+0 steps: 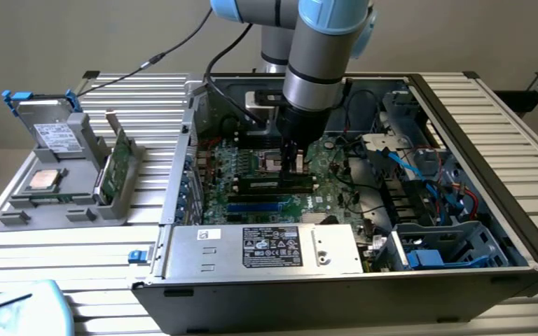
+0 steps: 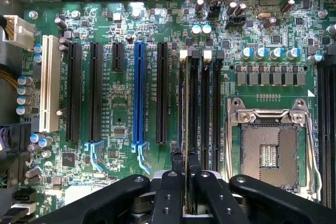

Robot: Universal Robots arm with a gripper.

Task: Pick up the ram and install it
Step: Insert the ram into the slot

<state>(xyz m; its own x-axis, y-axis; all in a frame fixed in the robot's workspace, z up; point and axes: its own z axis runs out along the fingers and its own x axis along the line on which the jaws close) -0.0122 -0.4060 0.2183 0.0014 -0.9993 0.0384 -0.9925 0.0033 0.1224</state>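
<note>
Gripping state: the gripper point(image 2: 185, 157) is clenched on the ram point(image 2: 185, 114), with one finger point(image 2: 176, 163) against each flat face of the stick.
Ram position: it stands upright and edge-on to the wrist camera, running along a memory slot on the motherboard point(image 2: 121, 108). Whether it is fully seated cannot be told.
Slot neighbours: a black memory slot point(image 2: 215, 108) runs just beside the ram, parallel to it, with a white latch point(image 2: 207, 54) at one end.
Adjacent parts: the ram sits between the processor socket point(image 2: 270, 150) with its silver frame on one side and the blue expansion slot point(image 2: 138, 95) on the other.
Arm: in the exterior view the arm point(image 1: 321, 63) comes down into the open computer case point(image 1: 493, 140), and the gripper point(image 1: 294, 166) is low over the middle of the motherboard point(image 1: 241, 164).
Case: it lies on its side on the slatted table point(image 1: 73, 245), with the power supply point(image 1: 269, 248) along its near edge.
Holder: a grey holder point(image 1: 64, 203) sits on the table at the exterior view's left, apart from the case.
Holder contents: a green circuit board point(image 1: 112, 168) standing on edge, a square silver processor chip point(image 1: 44, 180) lying flat, and a drive point(image 1: 50, 122) with blue tabs.
</note>
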